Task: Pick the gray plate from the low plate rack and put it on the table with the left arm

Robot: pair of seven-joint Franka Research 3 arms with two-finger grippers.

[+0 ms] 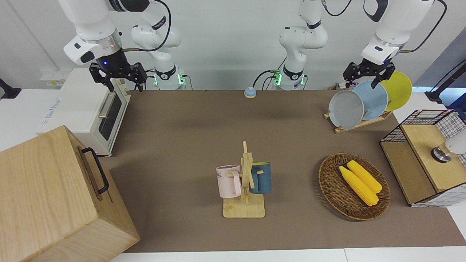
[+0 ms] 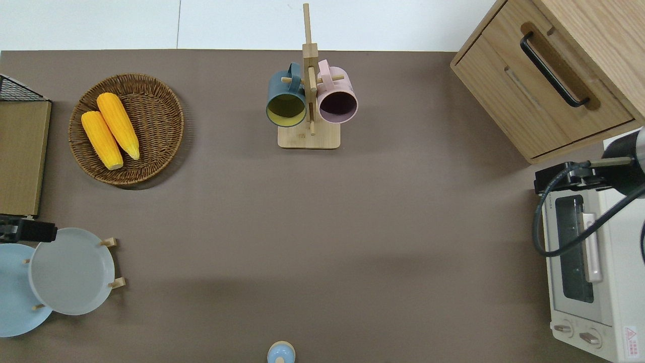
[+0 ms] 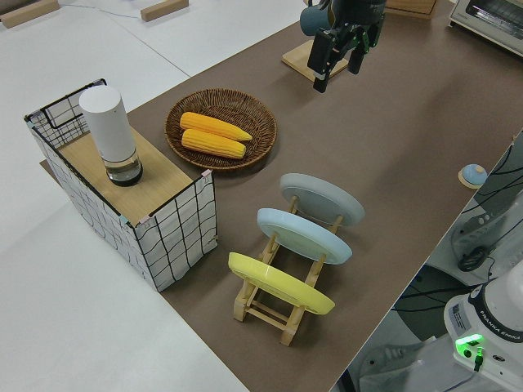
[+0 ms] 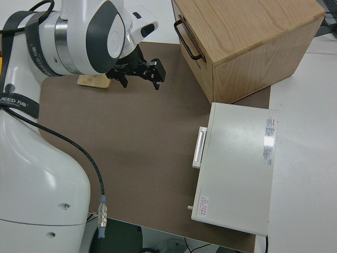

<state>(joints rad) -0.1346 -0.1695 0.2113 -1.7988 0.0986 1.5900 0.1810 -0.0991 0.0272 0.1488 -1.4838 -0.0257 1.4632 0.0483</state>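
Note:
The gray plate (image 1: 346, 109) leans in the slot of the low plate rack (image 1: 358, 123) farthest from the left arm's end of the table (image 1: 189, 123). It also shows in the overhead view (image 2: 71, 271) and the left side view (image 3: 321, 198). My left gripper (image 1: 365, 78) is open and empty, up in the air. In the overhead view (image 2: 30, 232) it is over the edge of the plates farther from the robots, at the seam between the gray plate and the light-blue plate (image 2: 12, 292). It touches nothing. My right gripper (image 1: 123, 84) is open, and that arm is parked.
A yellow plate (image 1: 398, 91) fills the rack's last slot. A basket of corn (image 1: 355, 185) and a wire-sided box (image 1: 426, 156) lie farther from the robots than the rack. A mug stand (image 1: 244, 182), a wooden cabinet (image 1: 54, 196), a toaster oven (image 1: 87, 109) and a small blue knob (image 1: 249, 92) are also on the table.

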